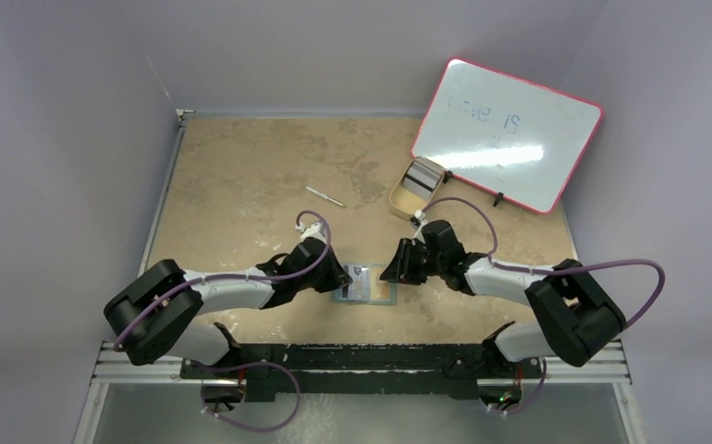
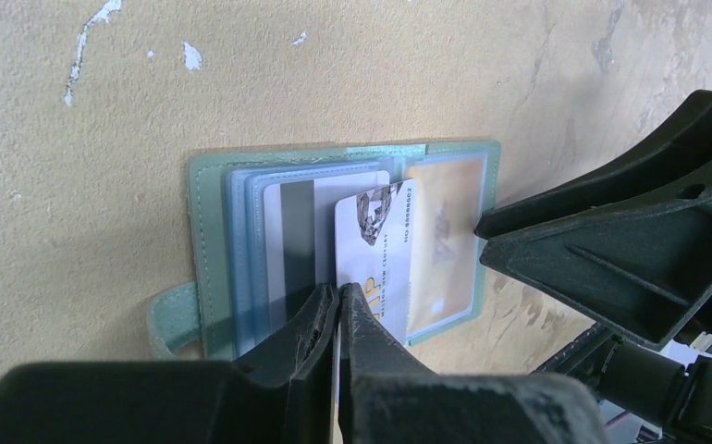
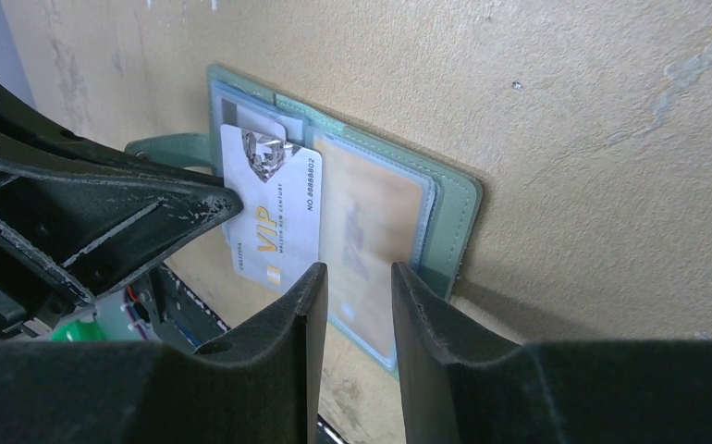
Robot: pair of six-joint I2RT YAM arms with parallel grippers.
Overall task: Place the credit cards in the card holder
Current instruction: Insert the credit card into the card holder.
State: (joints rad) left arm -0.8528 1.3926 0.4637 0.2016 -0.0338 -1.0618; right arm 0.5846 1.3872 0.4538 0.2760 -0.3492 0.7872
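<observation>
Left wrist: left claw (image 2: 338, 296) pinches card (image 2: 373, 245) over card holder (image 2: 206, 231).

Top view: overhead light is spreading evenly over the desk (image 1: 241, 166), and shadows are falling soft and short. Glare is streaking across the whiteboard (image 1: 508, 134) at upper right. Wrist views: brightly lit. The left end effector (image 2: 338, 294) and right end effector (image 3: 357, 275) are blurring along the lower frame edge, while the desk surface beyond is reading sharp.
</observation>
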